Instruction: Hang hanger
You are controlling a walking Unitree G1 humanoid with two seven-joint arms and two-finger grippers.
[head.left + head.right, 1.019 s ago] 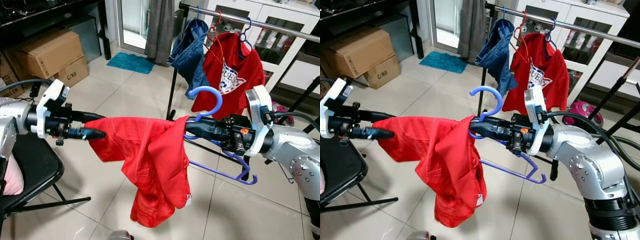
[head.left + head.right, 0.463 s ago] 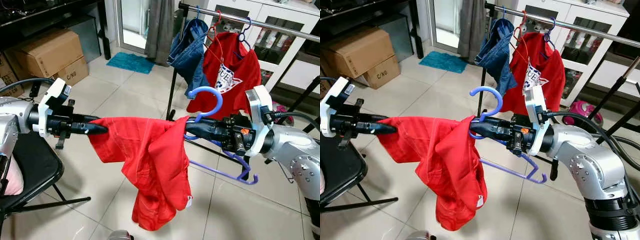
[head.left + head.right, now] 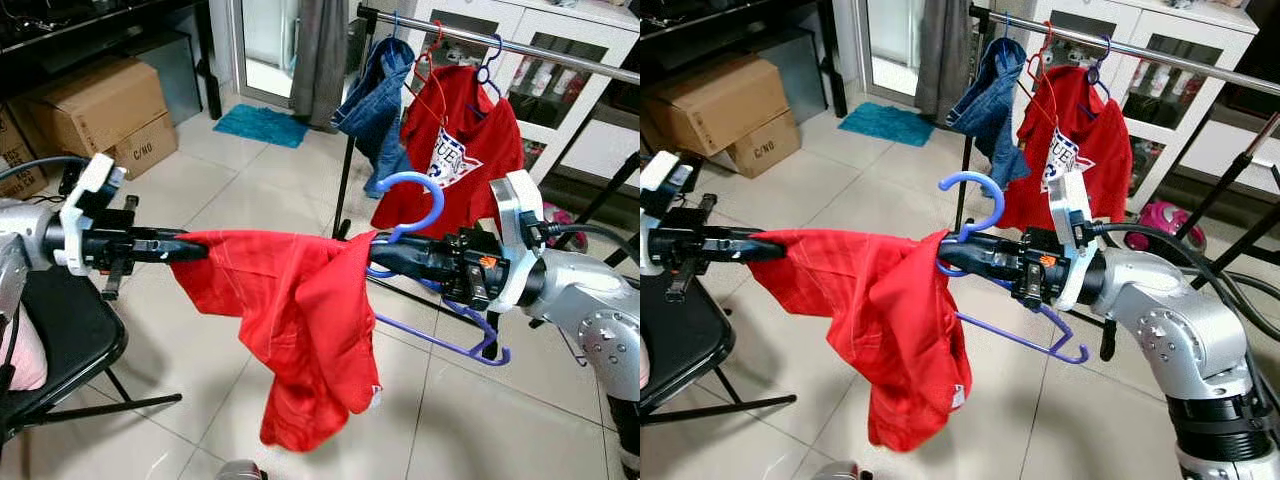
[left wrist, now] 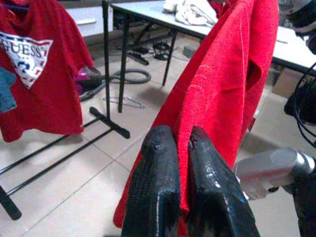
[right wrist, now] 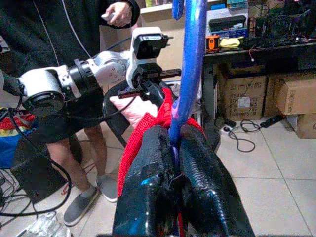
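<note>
Between both hands: right hand [image 3: 952, 255] clamped on blue hanger [image 3: 980, 200], left hand [image 3: 190, 246] pinching red shirt [image 3: 300, 320]. Risk: excess tension, shirt sliding off.

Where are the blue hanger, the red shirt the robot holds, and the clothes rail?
blue hanger [image 3: 415, 190], left eye view, on its curved hook.
red shirt [image 3: 300, 300], left eye view, on the draped cloth's middle.
clothes rail [image 3: 560, 55], left eye view, on the bare metal bar.
</note>
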